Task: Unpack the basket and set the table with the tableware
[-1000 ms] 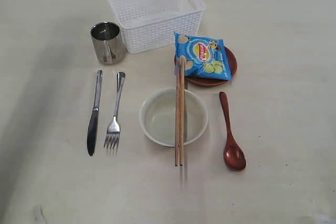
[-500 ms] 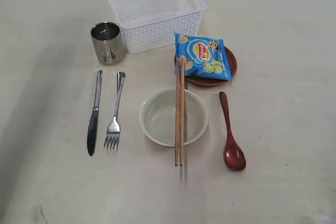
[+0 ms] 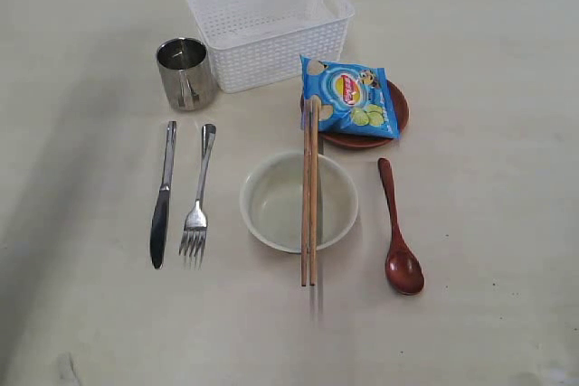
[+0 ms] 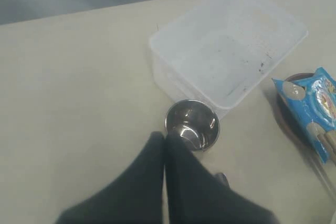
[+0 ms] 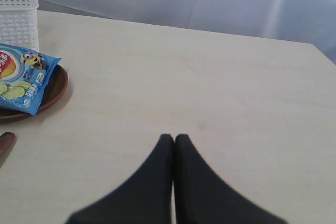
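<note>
lying across the bowl (image 3: 271, 210), chopsticks (image 3: 309, 241); bag (image 3: 351, 97) on plate (image 3: 400, 108); left gripper (image 4: 165, 137) and right gripper (image 5: 174, 138) pinched closed, holding nothing.

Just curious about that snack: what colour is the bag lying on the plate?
Bright blue snack bag, clearest in the exterior view.

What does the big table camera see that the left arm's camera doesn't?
Only the exterior view shows the cream bowl and the reddish-brown spoon. Both show the tip of the left pincer, shut and holding nothing. Both show the white basket, the steel cup, the blue snack bag and the brown plate under it.
</note>
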Available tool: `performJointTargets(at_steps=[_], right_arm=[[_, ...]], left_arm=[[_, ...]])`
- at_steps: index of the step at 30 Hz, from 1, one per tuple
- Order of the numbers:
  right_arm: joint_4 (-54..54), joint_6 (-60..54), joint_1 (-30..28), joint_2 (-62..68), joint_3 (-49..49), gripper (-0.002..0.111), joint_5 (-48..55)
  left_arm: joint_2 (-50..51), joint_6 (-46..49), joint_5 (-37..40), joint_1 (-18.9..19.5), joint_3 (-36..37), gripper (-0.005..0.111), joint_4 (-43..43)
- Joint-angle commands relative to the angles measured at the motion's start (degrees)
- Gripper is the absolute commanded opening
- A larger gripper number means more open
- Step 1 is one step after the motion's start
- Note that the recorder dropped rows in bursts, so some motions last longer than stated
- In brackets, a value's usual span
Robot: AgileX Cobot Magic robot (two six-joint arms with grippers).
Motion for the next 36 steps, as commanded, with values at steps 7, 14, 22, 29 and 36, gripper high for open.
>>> performJointTargets(at_steps=[7, 14, 22, 29, 36], right_arm=[[-0.2, 0.37, -0.43, -0.2, 0.16, 0.0, 0.18], [-0.2, 0.13, -0.43, -0.2, 0.16, 0.0, 0.18], [-0.2, 0.13, -0.43, -0.2, 0.16, 0.0, 0.18], [-0.2, 0.13, -0.43, -0.2, 0.16, 0.0, 0.18], [-0.2, 0.13, -0.43, -0.2, 0.16, 0.0, 0.18]], left_arm=[[-6.13, 2.75, -1.03, 0.16, 0.33, 0.0, 0.02], [-25.42, -2.0, -2.97, 0.16, 6.72, 0.0, -0.58], [-54.27, -2.09, -3.36, 0.16, 18.99, 0.0, 0.14], [-69.26, -2.26, -3.15, 0.16, 25.1, 0.0, -0.4], [-74.99, -2.85, -3.4, 0.16, 30.73, 0.0, 0.71]])
